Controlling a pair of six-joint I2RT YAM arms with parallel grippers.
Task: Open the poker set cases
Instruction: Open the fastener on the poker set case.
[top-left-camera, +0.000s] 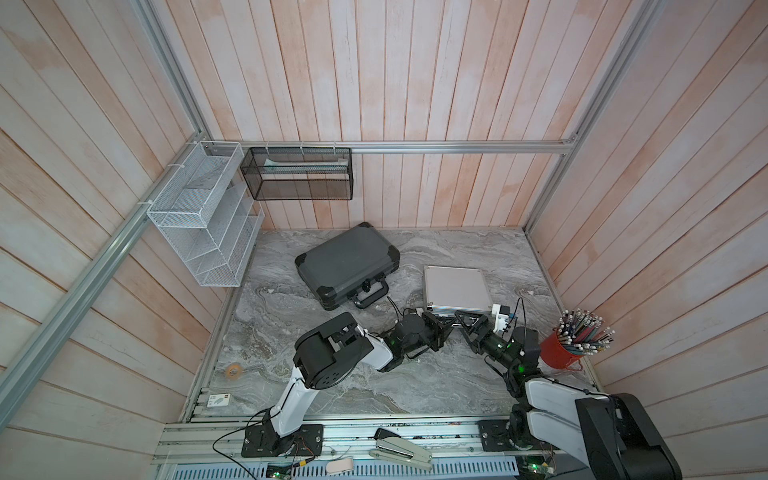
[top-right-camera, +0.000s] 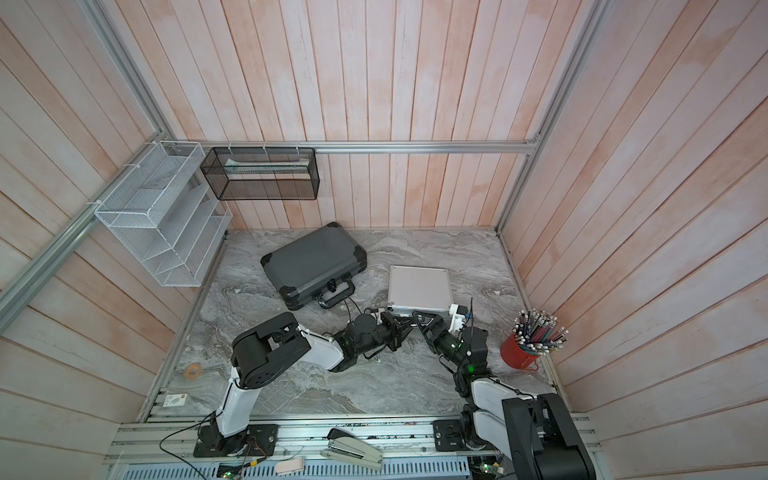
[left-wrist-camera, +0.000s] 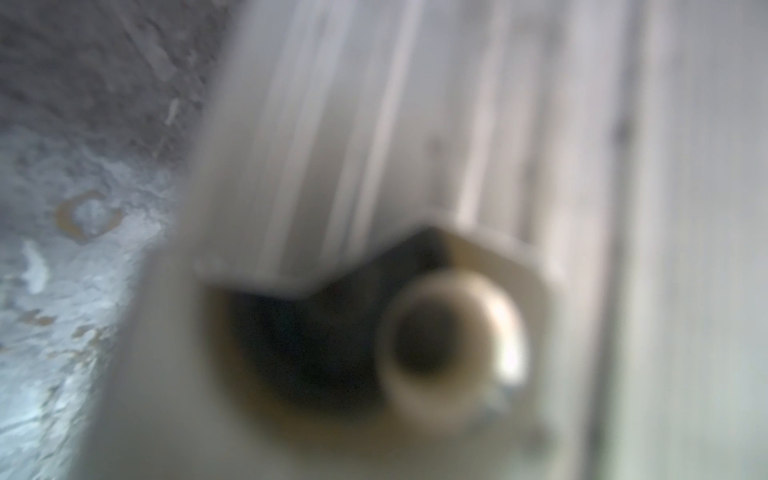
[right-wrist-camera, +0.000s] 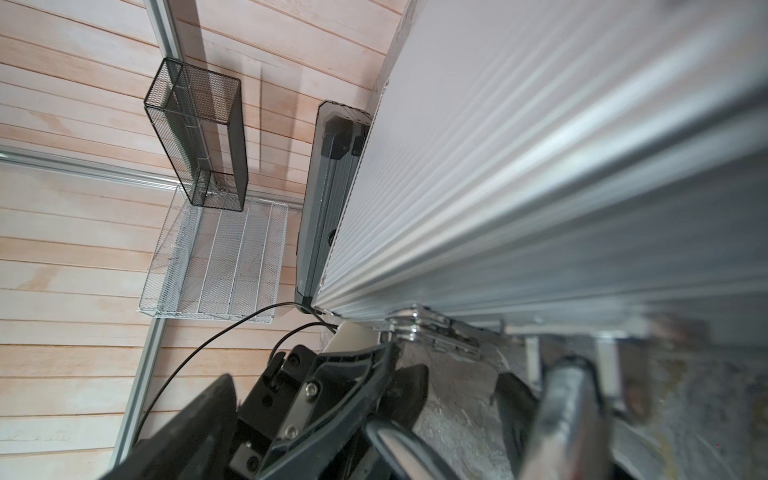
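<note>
While its lid is down, the silver case (top-left-camera: 455, 286) lies just beyond both grippers, right gripper (top-left-camera: 463, 321) spread wide at its front latch (right-wrist-camera: 419, 328), left gripper (top-left-camera: 448, 327) closed alongside.

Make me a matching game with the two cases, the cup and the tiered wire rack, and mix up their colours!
Things:
1. bigger case
2. smaller case
3. cup
4. tiered wire rack

Colours:
A. red
B. white
C. dark grey
D. silver

Pairs: 1-C, 2-D, 3-A, 4-B
</note>
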